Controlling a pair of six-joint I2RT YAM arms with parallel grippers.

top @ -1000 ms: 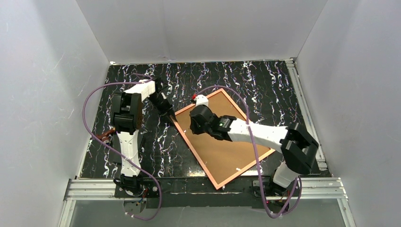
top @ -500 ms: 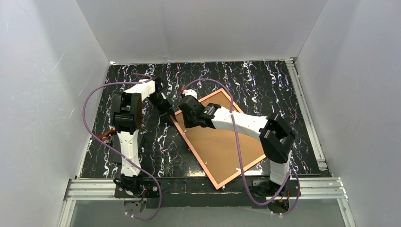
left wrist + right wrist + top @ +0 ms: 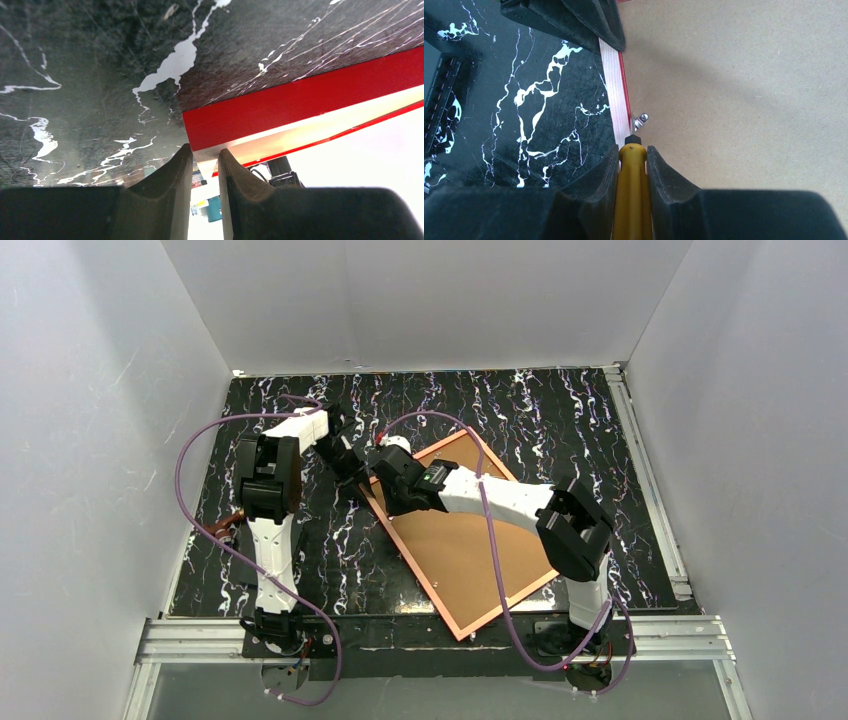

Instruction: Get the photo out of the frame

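From above, you have the frame [image 3: 372,502] lying face down on the black marbled table [image 3: 560,410], turned so that one corner points near and one far. Its orange-pink rim runs around the photo [image 3: 470,550], whose brown board back faces up and fills the rim. Your left gripper [image 3: 356,476] sits at the frame's left corner. Your right gripper [image 3: 388,490] reaches across the board to the same left edge, just beside the left one.

In the left wrist view, the fingers [image 3: 172,182] are closed on the frame's corner, one on each side of it. The red side of the frame runs off to the right, resting on the table here.

In the right wrist view, your right gripper is clamped on a yellow tool [image 3: 631,200]. Its dark tip [image 3: 633,138] rests at the inner edge of the rim, where wood meets brown board. A small metal clip [image 3: 640,119] stands just beyond the tip; you cannot tell whether they touch. The left gripper's dark fingers show farther along the rim, pinching it.
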